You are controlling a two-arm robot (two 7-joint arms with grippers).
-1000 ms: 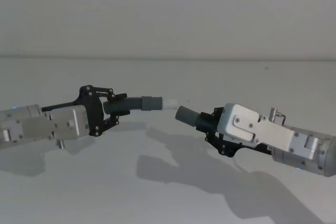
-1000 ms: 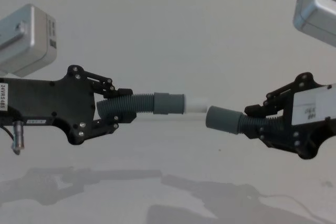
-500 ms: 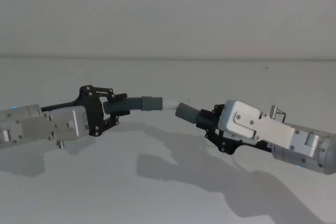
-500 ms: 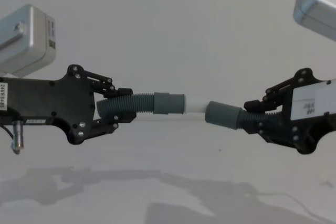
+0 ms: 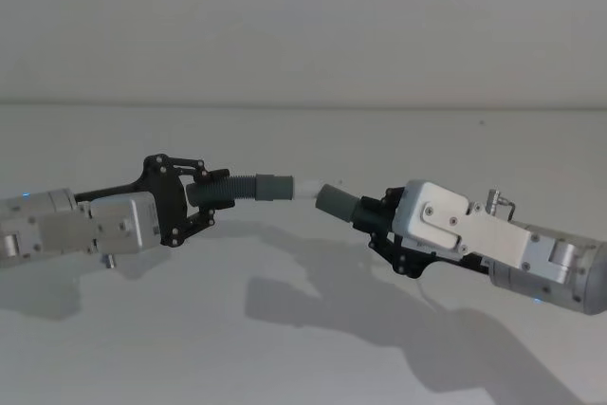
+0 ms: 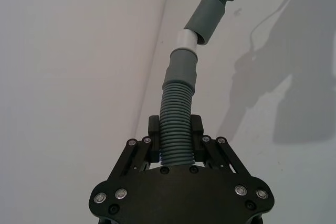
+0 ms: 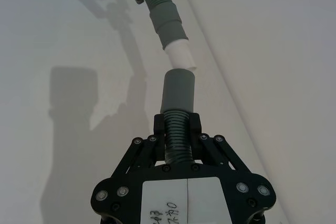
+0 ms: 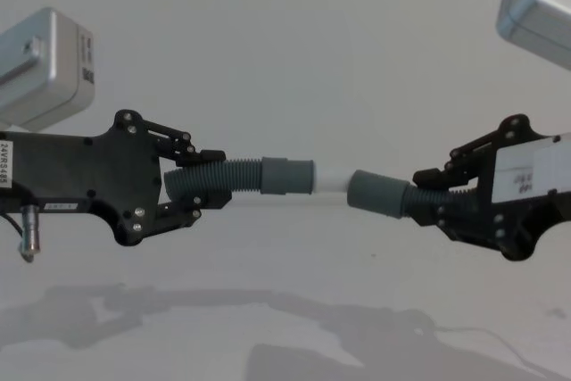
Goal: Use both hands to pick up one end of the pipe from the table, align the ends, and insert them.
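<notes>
— Grippers first: what were they doing?

— Both were up off the table (image 5: 303,348). The left gripper (image 8: 198,186) was on the left, its fingers clamped on the corrugated stretch of the pipe (image 8: 234,176). In the left wrist view that same left gripper (image 6: 176,142) had the ribbed hose running out between its fingers. The right gripper (image 8: 433,195) was on the right, closed the same way on the ribbed part of the other end, just behind its cuff.

— And the two ends themselves?

— From the left gripper the hose ran rightward into a smooth grey cuff (image 8: 287,176), which finished in a narrower white tip (image 8: 332,178). From the right gripper a plain grey cuff (image 8: 376,194) pointed leftward, tilted slightly, its far end a bit higher.

— Were they joined?

— In the chest view the white tip reached the mouth of the plain grey cuff, so they looked touching there. From the right wrist view the white tip (image 7: 179,55) sat just beyond the plain grey cuff (image 7: 178,90), roughly in line, with only a sliver between. I couldn't tell whether the tip had entered.

— Anything below?

— Shadows of both arms lay on the white table beneath them, nearer than the pipe in the head view.
</notes>
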